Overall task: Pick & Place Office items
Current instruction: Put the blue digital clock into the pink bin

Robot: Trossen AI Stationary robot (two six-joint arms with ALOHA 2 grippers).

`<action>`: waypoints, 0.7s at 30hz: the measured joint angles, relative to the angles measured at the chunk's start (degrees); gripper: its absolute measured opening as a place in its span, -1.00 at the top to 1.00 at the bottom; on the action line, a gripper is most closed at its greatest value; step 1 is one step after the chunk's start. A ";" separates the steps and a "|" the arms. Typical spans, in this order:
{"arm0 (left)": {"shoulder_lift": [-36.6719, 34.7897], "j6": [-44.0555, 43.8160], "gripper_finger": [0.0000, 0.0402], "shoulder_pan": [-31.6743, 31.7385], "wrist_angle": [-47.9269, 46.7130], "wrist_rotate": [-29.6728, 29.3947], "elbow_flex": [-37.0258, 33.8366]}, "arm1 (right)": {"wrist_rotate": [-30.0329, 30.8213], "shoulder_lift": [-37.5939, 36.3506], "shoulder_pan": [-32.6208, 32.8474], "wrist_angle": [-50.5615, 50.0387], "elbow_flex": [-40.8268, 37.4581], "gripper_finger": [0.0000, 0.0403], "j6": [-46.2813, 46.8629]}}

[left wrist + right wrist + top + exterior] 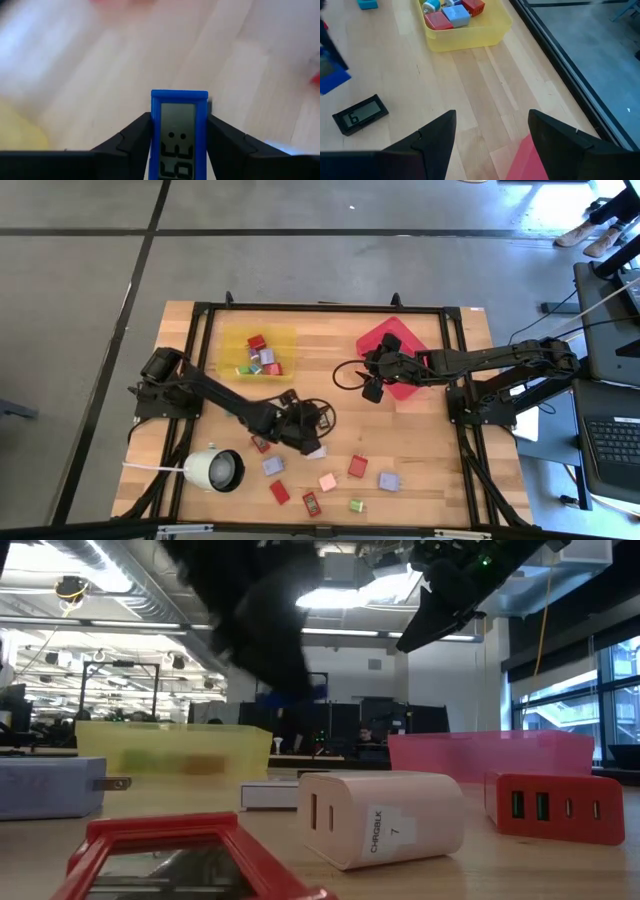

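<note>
L gripper [178,131] held blue clock [179,135] above surface [420,450].
Jaws clamped its sides, mid-surface nr yellow tray [232,340]. R gripper [491,131] jaws wide apart, empty, over red tray [372,340].

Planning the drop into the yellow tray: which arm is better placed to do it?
Left. Its hand is shut on the blue clock beside the yellow tray; the right hand is open, empty, over the red tray.

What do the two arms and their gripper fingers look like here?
Both arms are dark, jointed and slim, with black cables looping beside them. The left gripper and right gripper each have two matte black, wedge-shaped fingers with no markings visible.
</note>
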 joint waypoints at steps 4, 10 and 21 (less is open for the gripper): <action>-0.02 9.82 0.23 -0.02 -0.07 -4.33 4.11 | 0.15 0.00 -0.02 0.47 0.00 -0.25 0.13; -0.11 22.17 0.20 -0.59 -0.04 -17.53 6.65 | 0.09 0.00 -0.02 2.16 0.00 -0.25 4.78; -0.20 32.59 0.21 0.96 1.91 -34.94 6.71 | -0.97 -0.02 -0.02 6.61 0.00 -0.25 17.89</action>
